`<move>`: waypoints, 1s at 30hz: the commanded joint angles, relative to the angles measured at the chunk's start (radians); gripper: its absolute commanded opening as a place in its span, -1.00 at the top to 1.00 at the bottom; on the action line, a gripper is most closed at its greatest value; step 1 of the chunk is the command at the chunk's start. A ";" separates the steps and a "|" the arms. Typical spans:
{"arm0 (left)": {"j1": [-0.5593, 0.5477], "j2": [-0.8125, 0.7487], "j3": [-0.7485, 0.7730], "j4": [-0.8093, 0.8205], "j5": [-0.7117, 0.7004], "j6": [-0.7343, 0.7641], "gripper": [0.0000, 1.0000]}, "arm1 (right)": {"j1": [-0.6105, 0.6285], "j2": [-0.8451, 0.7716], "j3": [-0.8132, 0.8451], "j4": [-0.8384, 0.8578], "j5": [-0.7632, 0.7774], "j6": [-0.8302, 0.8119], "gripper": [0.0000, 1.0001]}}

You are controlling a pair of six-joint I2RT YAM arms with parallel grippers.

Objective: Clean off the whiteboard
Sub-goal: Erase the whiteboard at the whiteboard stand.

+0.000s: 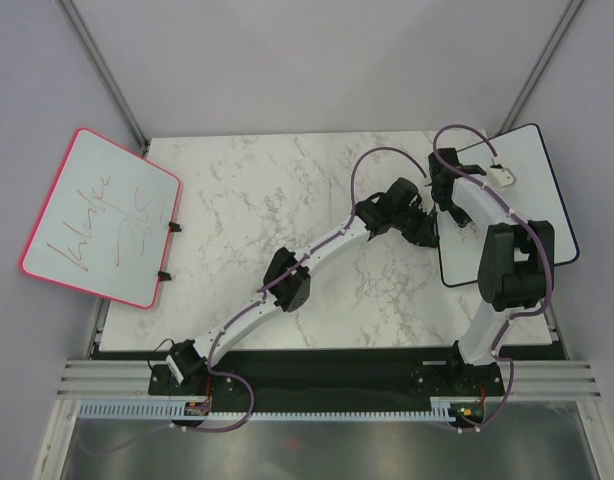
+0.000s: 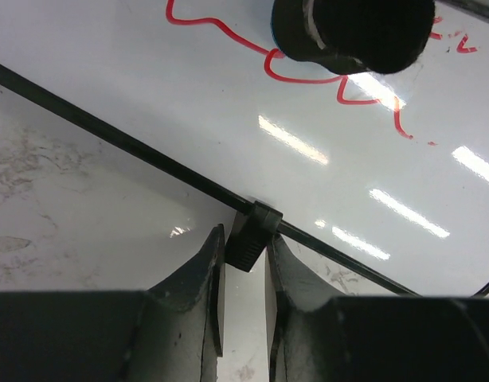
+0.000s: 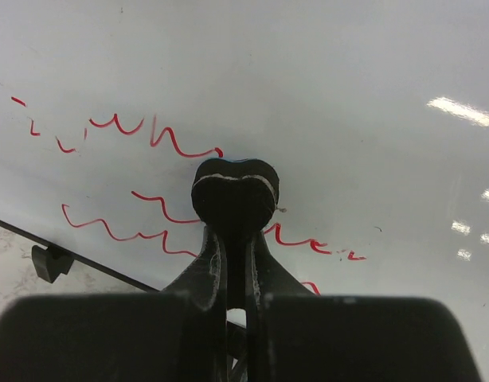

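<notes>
Left gripper (image 2: 244,239), closest in its wrist view, pinches the small black tab (image 2: 259,221) on the frame of the whiteboard (image 1: 465,262), apparently to steady it where it lies at the right end of the counter (image 1: 287,190), overhanging the edge. Further right, the right gripper (image 3: 236,235) is clamped on a black eraser (image 3: 234,187) pressed against the board's face amid the red handwriting (image 3: 161,139), seemingly placed for wiping.

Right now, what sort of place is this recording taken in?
Probably a robot lab test cell: a marble-look table boxed in by plain grey walls on metal posts, left arm and right arm bolted to rails at its edge, plus a whiteboard and eraser to work with.
</notes>
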 commanded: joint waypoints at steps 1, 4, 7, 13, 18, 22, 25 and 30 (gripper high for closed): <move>0.009 0.015 0.016 -0.093 -0.051 -0.060 0.96 | -0.021 0.038 0.074 0.048 0.004 0.069 1.00; 0.009 0.014 0.016 -0.093 -0.051 -0.059 0.96 | -0.022 0.055 0.069 0.024 0.004 0.061 1.00; 0.009 0.015 0.018 -0.093 -0.051 -0.060 0.96 | -0.022 -0.021 -0.040 0.014 0.041 0.073 1.00; 0.006 0.014 0.016 -0.093 -0.057 -0.056 0.96 | -0.047 -0.239 -0.233 0.010 0.110 -0.013 1.00; -0.008 0.008 0.013 -0.108 -0.085 -0.031 0.96 | -0.047 -0.297 -0.309 0.017 0.037 -0.039 1.00; -0.025 0.001 -0.018 -0.113 -0.108 -0.026 0.96 | -0.021 -0.310 -0.263 0.029 0.075 -0.107 1.00; -0.030 -0.005 -0.024 -0.117 -0.100 -0.029 0.96 | -0.008 -0.349 -0.249 0.089 0.054 -0.175 1.00; -0.037 -0.043 -0.076 -0.140 -0.082 -0.042 0.96 | -0.004 -0.419 -0.255 0.146 0.034 -0.256 1.00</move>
